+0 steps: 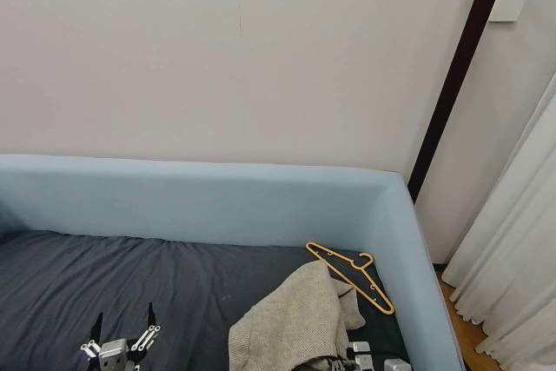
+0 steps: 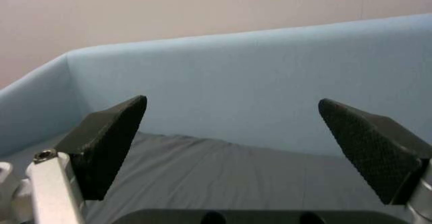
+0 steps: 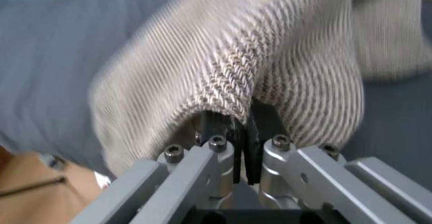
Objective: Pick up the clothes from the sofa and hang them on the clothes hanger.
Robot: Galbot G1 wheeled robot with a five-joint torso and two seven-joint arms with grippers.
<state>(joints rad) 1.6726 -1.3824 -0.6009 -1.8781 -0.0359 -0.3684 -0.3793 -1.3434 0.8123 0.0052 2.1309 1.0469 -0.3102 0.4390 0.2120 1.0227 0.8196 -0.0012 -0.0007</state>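
Note:
A beige knitted garment lies bunched on the dark grey sofa seat, near the right armrest. An orange clothes hanger lies flat just behind it, by the corner. My right gripper is shut on a fold of the garment, which drapes over its fingers; in the head view its body sits at the lower edge under the cloth. My left gripper hovers open above the seat at the lower left, its black pads wide apart and facing the blue backrest.
The light blue sofa backrest runs across the view and the right armrest closes the corner. A plain wall is behind. White curtains and a dark pole stand to the right, past the sofa.

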